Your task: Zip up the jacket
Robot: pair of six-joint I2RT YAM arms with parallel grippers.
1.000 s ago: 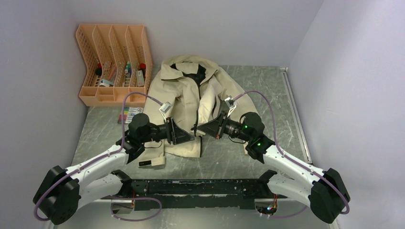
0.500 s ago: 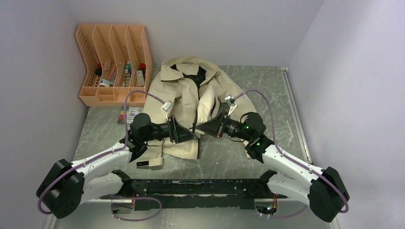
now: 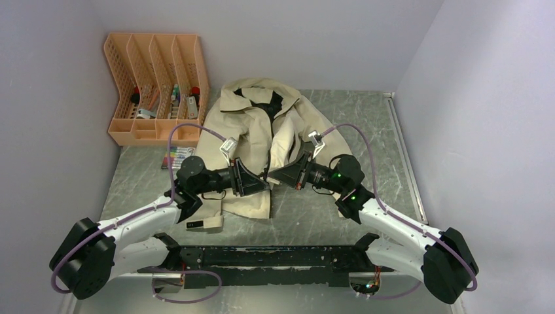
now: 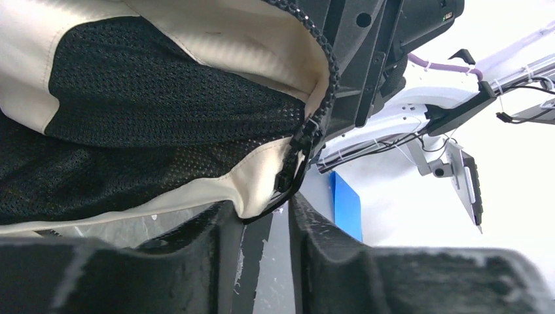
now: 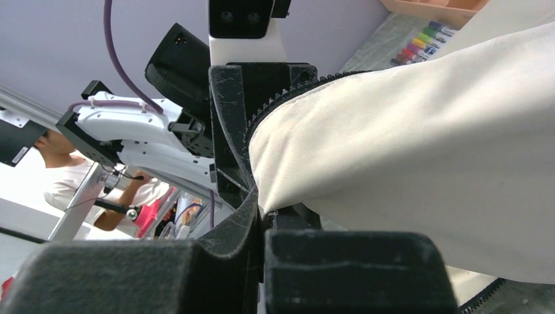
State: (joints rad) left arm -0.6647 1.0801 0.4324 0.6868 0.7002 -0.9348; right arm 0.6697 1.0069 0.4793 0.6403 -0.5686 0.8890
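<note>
The beige jacket [image 3: 249, 124] lies on the table, front open, dark lining at the collar. Both grippers meet at its lower front. My left gripper [image 3: 265, 185] is closing on the bottom corner of one front edge. In the left wrist view the cream corner and black zipper end [image 4: 291, 163] sit between its narrowly parted fingertips [image 4: 265, 208], with black mesh lining [image 4: 163, 98] above. My right gripper [image 3: 271, 176] is shut on the other front edge. In the right wrist view its jaws [image 5: 260, 212] are pressed together on the cream fabric [image 5: 406, 131] beside the zipper teeth [image 5: 288, 98].
An orange file organizer [image 3: 157, 85] with small items stands at the back left. A pack of markers [image 3: 173, 158] lies in front of it, also in the right wrist view [image 5: 419, 44]. A small black label on the jacket lies by the left arm. Walls close in on both sides.
The left arm has shifted slightly and the jacket's lower hem has drawn a little to the left. Both grippers stay together at the zipper's bottom.
</note>
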